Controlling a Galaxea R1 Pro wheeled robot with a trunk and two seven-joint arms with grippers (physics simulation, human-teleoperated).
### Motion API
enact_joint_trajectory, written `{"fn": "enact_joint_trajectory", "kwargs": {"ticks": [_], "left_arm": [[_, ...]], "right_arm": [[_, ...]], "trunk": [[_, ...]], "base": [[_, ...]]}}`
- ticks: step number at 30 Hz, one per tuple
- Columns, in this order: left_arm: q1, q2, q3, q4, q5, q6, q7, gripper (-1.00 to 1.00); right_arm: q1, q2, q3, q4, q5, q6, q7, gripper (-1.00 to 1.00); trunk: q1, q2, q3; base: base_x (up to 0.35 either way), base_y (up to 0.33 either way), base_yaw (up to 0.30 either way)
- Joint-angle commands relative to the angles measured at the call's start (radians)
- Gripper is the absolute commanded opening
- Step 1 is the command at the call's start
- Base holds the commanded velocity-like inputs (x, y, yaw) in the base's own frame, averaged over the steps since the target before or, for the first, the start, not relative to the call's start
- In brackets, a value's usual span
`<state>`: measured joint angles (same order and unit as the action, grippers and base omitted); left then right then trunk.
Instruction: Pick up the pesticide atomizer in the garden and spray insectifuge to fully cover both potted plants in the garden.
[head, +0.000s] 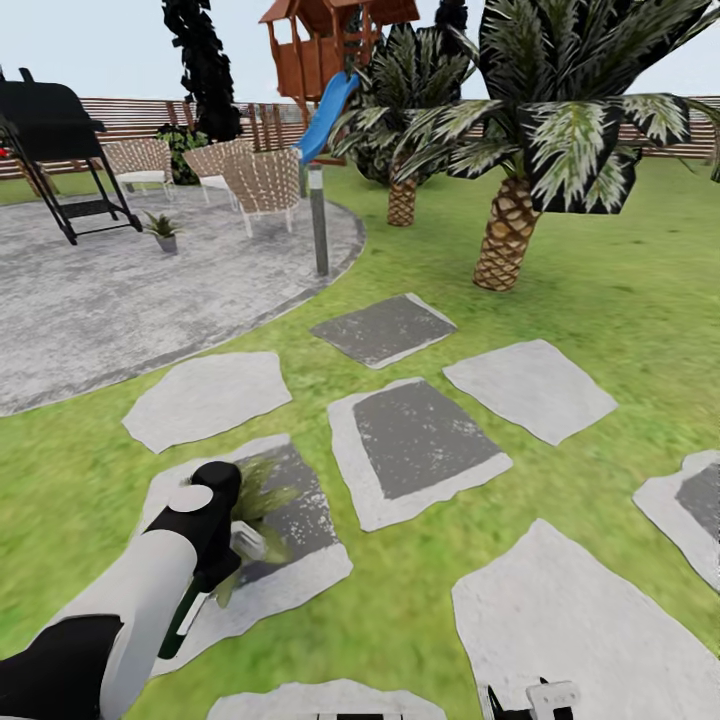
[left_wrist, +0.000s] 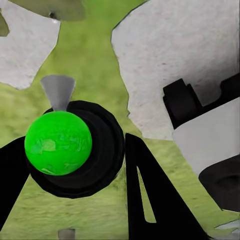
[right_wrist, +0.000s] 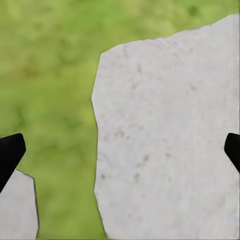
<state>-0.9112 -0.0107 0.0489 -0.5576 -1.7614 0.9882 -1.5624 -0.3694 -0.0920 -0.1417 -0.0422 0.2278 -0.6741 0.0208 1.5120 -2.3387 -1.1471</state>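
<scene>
The left hand (left_wrist: 75, 142) is clamped on the pesticide atomizer (left_wrist: 102, 150). In the left wrist view, two flat black fingers (left_wrist: 150, 200) flank a round, ridged black body with a glossy bright-green ball on it and a small grey cone above. The head view gives the side-on shape: low at the left of the frame, a slim dark-green body hangs below the black wrist, with a white head piece beside it. A blurred green tuft lies just beyond, over a slab; I cannot tell what it is.

The right hand (right_wrist: 120, 150) is open. Its black fingertips sit at the two side edges of the right wrist view, with nothing between them, over a rough pale stepping slab (right_wrist: 165, 140) and mottled lawn (right_wrist: 50, 75).

Only the head view shows the wider garden. Irregular grey slabs, some with darker centres, cross the grass. A round speckled patio (head: 100, 300) fills the upper left, carrying a black grill (head: 55, 130), woven chairs (head: 262, 180) and a small spiky plant (head: 162, 228) in a grey pot. A grey post (head: 319, 220) stands at its edge. Scaly-trunked palms (head: 505, 230) rise at the upper right, before a slatted brown fence (head: 140, 115) and a playhouse with a blue slide (head: 328, 115).
</scene>
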Motion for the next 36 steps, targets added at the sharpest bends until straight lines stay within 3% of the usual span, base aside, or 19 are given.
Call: {"fn": "enact_joint_trajectory", "kwargs": {"ticks": [1,15,21,30,36], "left_arm": [[-0.001,-0.001,0.006,-0.001,-0.010,0.010,-0.008,-1.00],[-0.002,0.000,0.005,-0.002,-0.009,0.010,-0.008,-1.00],[-0.005,0.001,0.004,-0.020,-0.012,0.010,-0.008,-1.00],[-0.006,0.001,0.005,-0.022,-0.012,0.012,-0.008,-1.00],[-0.003,0.000,0.005,-0.021,-0.012,0.012,-0.008,-1.00]], "right_arm": [[0.000,0.000,-0.009,0.001,0.008,-0.003,0.002,1.00],[-0.001,0.000,-0.009,0.001,0.008,-0.003,0.002,1.00],[-0.001,0.000,-0.009,0.001,0.008,-0.003,0.002,1.00],[0.000,-0.001,-0.009,0.001,0.011,-0.004,0.007,1.00],[0.000,-0.002,-0.009,0.001,0.010,-0.003,0.005,1.00]], "trunk": [[0.000,0.000,-0.001],[0.000,0.000,-0.001],[0.000,0.000,-0.001],[0.000,0.000,-0.001],[0.000,0.000,-0.001]], "base": [[0.000,-0.271,0.000],[0.005,-0.271,0.212],[0.193,-0.219,0.274],[0.303,-0.015,0.048],[0.020,0.000,0.000]]}}
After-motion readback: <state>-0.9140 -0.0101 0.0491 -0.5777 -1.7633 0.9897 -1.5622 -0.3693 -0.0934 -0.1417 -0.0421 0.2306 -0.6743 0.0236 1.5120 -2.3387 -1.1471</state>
